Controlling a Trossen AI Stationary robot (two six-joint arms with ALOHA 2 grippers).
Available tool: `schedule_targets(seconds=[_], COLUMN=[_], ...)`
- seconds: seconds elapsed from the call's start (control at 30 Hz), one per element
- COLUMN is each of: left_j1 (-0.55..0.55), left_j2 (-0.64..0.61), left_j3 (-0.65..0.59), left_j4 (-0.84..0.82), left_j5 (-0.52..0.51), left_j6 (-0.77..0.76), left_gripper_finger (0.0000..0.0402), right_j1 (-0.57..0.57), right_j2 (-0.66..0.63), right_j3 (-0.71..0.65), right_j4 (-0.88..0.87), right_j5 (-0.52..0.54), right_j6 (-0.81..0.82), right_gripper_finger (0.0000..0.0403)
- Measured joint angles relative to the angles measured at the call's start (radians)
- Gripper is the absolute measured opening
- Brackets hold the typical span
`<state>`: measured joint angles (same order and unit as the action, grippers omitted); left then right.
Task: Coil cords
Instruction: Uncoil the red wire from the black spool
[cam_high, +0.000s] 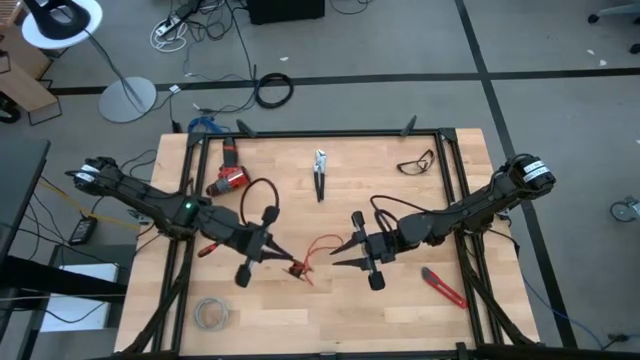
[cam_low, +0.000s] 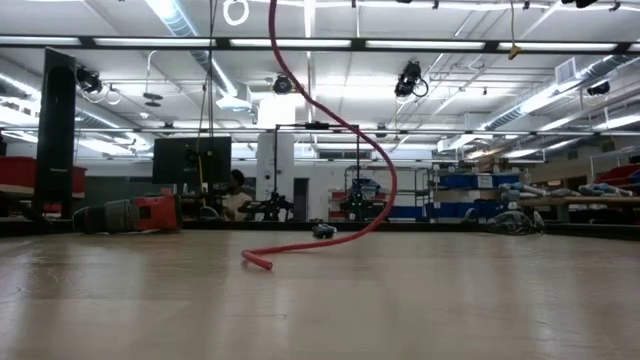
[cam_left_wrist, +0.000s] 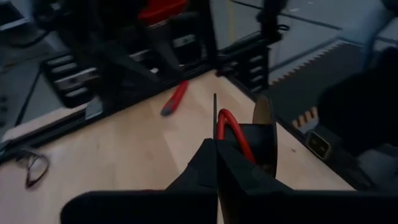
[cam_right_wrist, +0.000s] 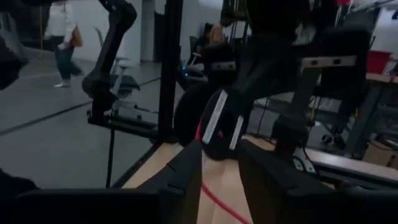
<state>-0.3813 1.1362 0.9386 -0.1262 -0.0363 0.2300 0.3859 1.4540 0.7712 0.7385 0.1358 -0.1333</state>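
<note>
On the counter (cam_high: 400, 310), the left gripper (cam_high: 283, 256) has its jaws clamped on the rim of the red wire's spool near centre, while the right gripper (cam_high: 340, 254) faces it with jaws apart around the strand. With one hold only, the springy wire could flick loose or snag. No writing is readable.

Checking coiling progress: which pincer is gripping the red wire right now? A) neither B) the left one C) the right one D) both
A: the left pincer is shut on the spool's rim, not on the red wire; the right pincer stands open, the wire passing between its fingers.
</note>
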Motion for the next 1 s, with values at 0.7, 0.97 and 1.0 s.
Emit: schedule_targets(seconds=[0.7, 0.97, 1.0], left_j1=[0.001, 0.001, 0.001], left_j2=[0.002, 0.003, 0.003], left_j3=[0.000, 0.000, 0.000], left_j4=[0.076, 0.076, 0.076], left_j5=[0.077, 0.087, 0.087], left_j6=[0.023, 0.035, 0.049], left_gripper_finger=[0.0000, 0.0000, 0.0000], right_j1=[-0.001, -0.009, -0.001], right_j2=[0.000, 0.030, 0.045], right_j3=[0.019, 0.021, 0.030], right_j4=[0.086, 0.095, 0.093], right_j5=[-0.141, -0.128, -0.113], right_j6=[0.074, 0.186, 0.185], right_gripper_finger=[0.0005, 0.0032, 0.0042])
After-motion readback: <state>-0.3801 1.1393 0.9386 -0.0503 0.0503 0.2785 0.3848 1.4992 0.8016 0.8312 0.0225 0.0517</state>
